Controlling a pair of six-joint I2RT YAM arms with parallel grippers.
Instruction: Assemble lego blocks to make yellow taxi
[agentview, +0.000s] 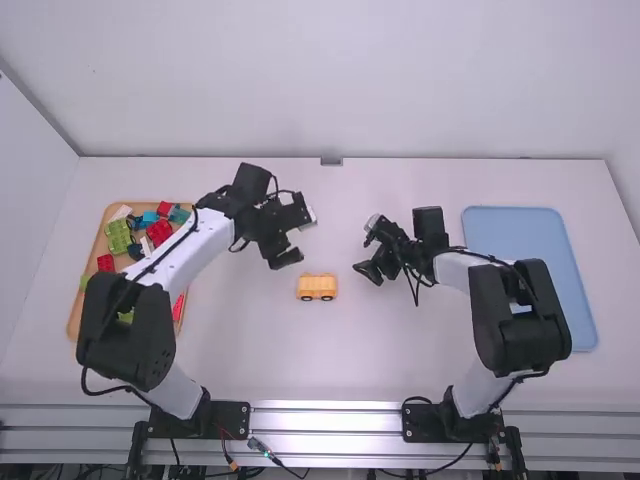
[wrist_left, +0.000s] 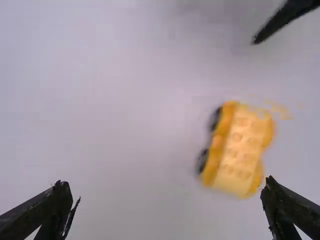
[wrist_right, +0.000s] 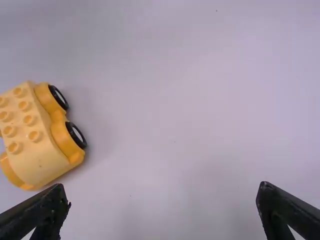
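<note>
High view has the left gripper (agentview: 300, 238) and right gripper (agentview: 366, 247) above the white table (agentview: 345, 365), each with its fingers spread. Near both, the yellow wheeled block (agentview: 317, 286) stands studs up; farther out lie a block-filled tray (agentview: 75, 320) and a blue rectangle (agentview: 515, 235).

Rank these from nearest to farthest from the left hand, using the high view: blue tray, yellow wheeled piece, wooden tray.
1. Yellow wheeled piece, near the table's middle.
2. Wooden tray, on the table's left side.
3. Blue tray, on the table's right side.
</note>
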